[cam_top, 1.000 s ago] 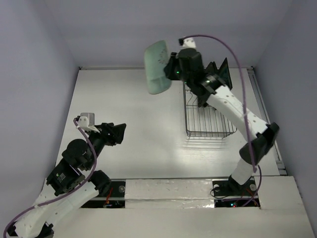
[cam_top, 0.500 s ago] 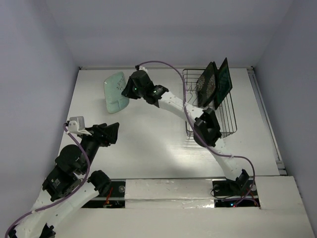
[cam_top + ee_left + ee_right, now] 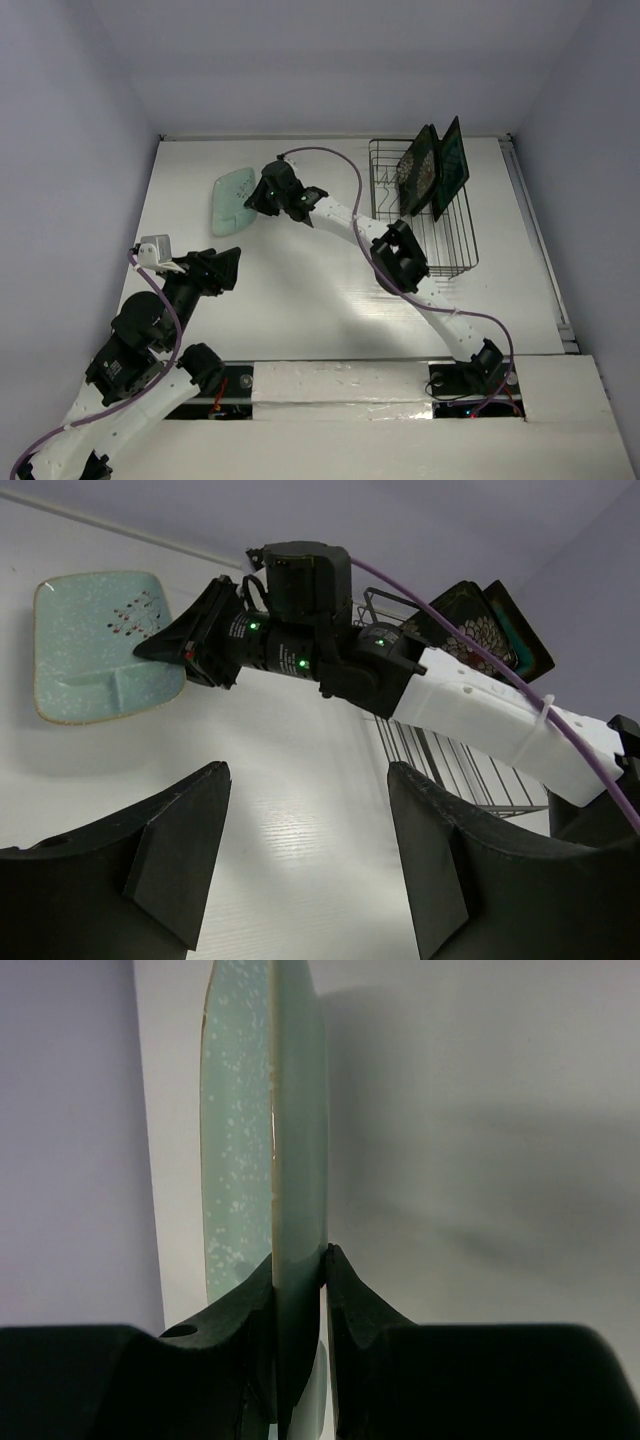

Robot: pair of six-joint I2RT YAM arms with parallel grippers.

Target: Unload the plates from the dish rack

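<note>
My right gripper (image 3: 252, 198) is shut on the rim of the pale mint-green plate (image 3: 232, 198), low over the table's far left. That plate (image 3: 95, 645) lies nearly flat in the left wrist view, and its edge (image 3: 297, 1150) runs between the right fingers (image 3: 355, 1300). Two dark plates stand upright in the wire dish rack (image 3: 445, 255): a black one with white flowers (image 3: 417, 172) and a teal-centred one (image 3: 452, 165). My left gripper (image 3: 226, 268) hangs open and empty at the near left, its fingers (image 3: 190, 855) framing bare table.
The right arm (image 3: 400, 255) stretches diagonally from its base across the table's middle to the far left. Grey walls close in the table on the left, back and right. A white strip runs along the near edge.
My right arm has swung the mint-green plate from high beside the rack leftwards and down toward the table's far left. My left gripper shifted slightly left.
</note>
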